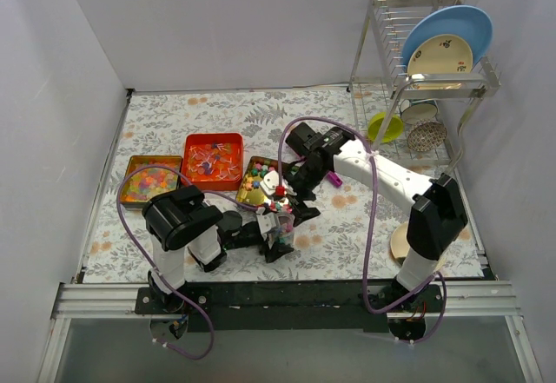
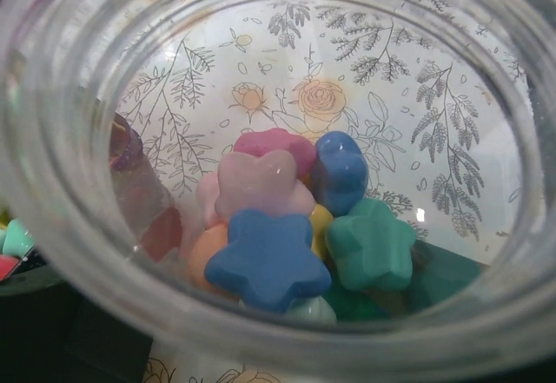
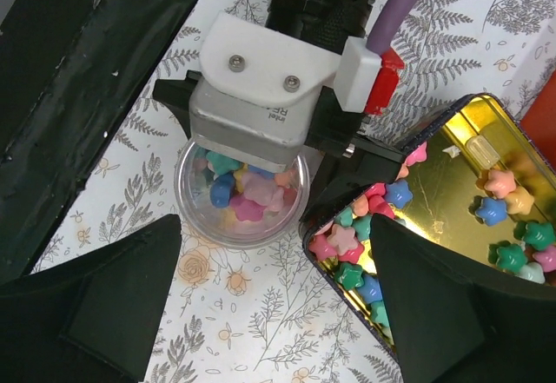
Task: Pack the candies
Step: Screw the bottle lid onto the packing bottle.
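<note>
Left pincer (image 1: 276, 227) clamped on jar (image 3: 243, 227); right pincer (image 3: 276, 227) wide, empty, above. I see few candies (image 2: 261, 261) inside, plenty left in gold tin (image 3: 452, 161) alongside. Early stage.

We find only one piece of lettering — a short line of small dark print on the grey block (image 3: 250, 121) that sits directly above the clear jar (image 3: 193, 220) in the right wrist view. It runs along the block's upper edge, just under the white plate, upside down to us and partly cut off at the edge. It looks like a maker's mark — but we cannot make out the letters. Nothing else around the jar carries words or numbers we can read.
</note>
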Controlling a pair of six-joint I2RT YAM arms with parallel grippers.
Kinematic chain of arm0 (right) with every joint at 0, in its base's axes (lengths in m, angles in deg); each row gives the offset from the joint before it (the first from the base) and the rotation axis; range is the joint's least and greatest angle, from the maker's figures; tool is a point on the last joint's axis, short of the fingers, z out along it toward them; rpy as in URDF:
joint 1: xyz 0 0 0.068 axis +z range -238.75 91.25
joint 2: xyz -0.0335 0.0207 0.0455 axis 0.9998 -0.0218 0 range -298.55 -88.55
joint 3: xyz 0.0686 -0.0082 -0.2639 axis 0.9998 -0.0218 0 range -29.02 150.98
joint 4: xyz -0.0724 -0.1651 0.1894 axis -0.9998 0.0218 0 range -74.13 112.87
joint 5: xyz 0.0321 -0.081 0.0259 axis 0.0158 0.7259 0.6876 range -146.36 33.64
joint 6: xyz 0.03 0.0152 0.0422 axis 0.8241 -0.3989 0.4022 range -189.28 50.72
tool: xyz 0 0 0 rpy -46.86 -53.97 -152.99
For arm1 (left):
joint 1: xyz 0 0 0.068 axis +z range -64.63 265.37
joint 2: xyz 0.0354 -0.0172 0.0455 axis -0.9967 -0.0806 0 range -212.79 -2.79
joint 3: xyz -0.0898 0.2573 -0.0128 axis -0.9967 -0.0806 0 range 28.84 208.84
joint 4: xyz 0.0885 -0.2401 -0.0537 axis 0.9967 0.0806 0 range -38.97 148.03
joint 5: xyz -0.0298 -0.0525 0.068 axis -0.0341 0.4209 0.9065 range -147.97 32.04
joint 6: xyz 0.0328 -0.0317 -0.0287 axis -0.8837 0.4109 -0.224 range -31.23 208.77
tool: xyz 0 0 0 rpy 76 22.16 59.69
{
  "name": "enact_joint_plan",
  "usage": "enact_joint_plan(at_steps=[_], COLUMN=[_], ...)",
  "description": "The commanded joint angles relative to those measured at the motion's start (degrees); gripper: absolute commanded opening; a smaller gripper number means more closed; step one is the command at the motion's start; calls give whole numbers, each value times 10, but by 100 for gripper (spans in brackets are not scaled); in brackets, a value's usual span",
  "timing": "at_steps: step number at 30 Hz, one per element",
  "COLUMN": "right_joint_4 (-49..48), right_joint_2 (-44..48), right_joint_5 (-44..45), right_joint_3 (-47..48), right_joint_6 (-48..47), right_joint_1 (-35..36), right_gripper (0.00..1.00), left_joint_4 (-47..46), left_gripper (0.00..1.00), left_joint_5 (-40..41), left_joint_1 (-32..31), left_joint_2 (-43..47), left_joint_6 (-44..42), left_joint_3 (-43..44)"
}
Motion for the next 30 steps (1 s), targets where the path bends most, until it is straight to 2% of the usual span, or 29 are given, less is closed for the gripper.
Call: enact_joint_plan(at_steps=[1,11,15,21,25,26,30], right_joint_4=[52,79,51,38,23,23,13], right_joint_2=[-25,-49,-46,-50,-56,-59,-50], right_joint_5=[-15,-29,-26,-14,-1,4,13], right_joint_3=[42,56,44,27,24,22,-5], right_joint_6=[-46,-62,-42,-29,-7,-4,6], right_joint_1=[0,20,30,41,41,41,40], right_gripper=[96,95,95,91,84,81,73], left_joint_4=[-239,-238,-239,-239,-238,-236,-231], left_gripper=[83,85,80,64,44,35,25], left_joint_5=[29,27,21,9,1,0,-5], left_joint_1=[-2,-1,-2,-2,-2,-2,-2], left_joint_2=[-47,5,2,4,2,2,3], left_joint_6=[14,-6,-5,-8,-10,-10,-10], left_joint_3=[-50,-98,-94,-98,-96,-97,-94])
